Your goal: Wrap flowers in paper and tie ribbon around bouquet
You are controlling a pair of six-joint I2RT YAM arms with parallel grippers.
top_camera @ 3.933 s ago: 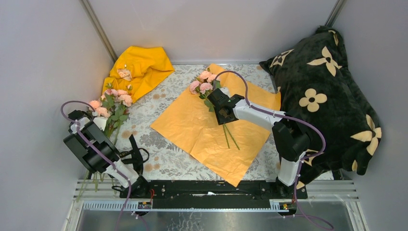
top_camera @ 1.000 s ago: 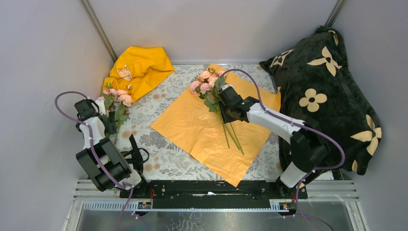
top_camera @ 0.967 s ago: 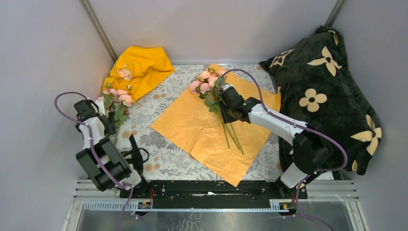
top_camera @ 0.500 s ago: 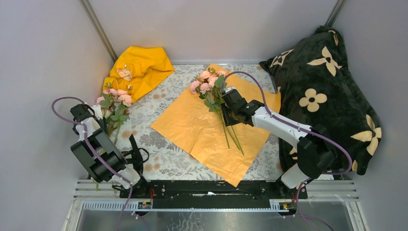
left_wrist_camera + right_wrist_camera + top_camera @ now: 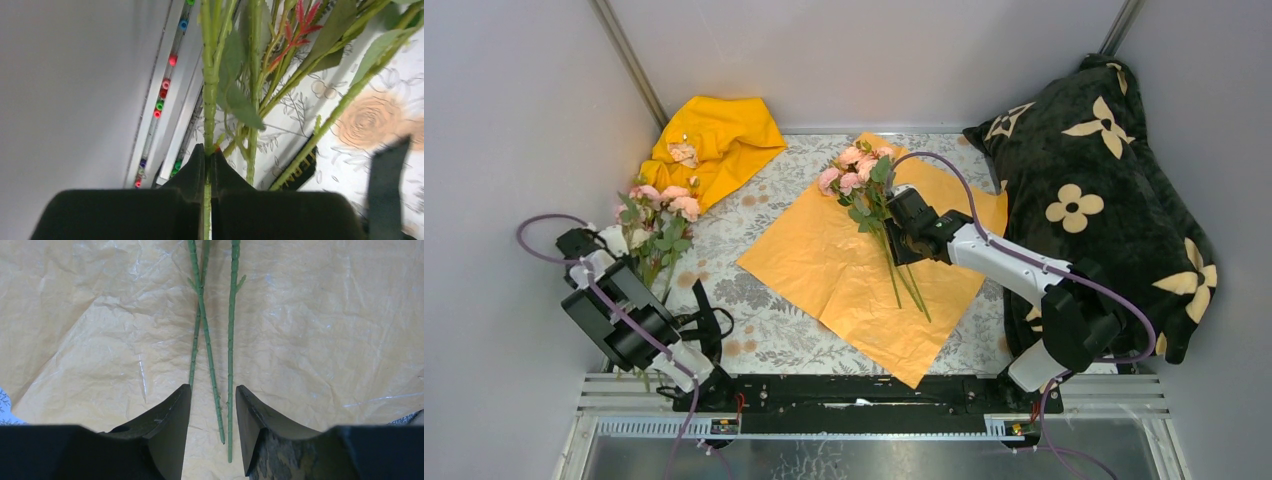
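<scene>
Left wrist alone shows left hand (image 5: 208, 156) clamped on flower stem (image 5: 208, 100).

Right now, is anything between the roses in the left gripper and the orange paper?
Nothing visible: only bare tablecloth lies between the roses and the paper. The black ribbon lies off to the near side.

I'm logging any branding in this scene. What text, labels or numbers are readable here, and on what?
Black ribbon: gold letters, blurred and partly hidden; not readable.
Black pillow: cream flower shapes and a monogram-like mark; no legible word.
Nothing else in these views shows any text.
</scene>
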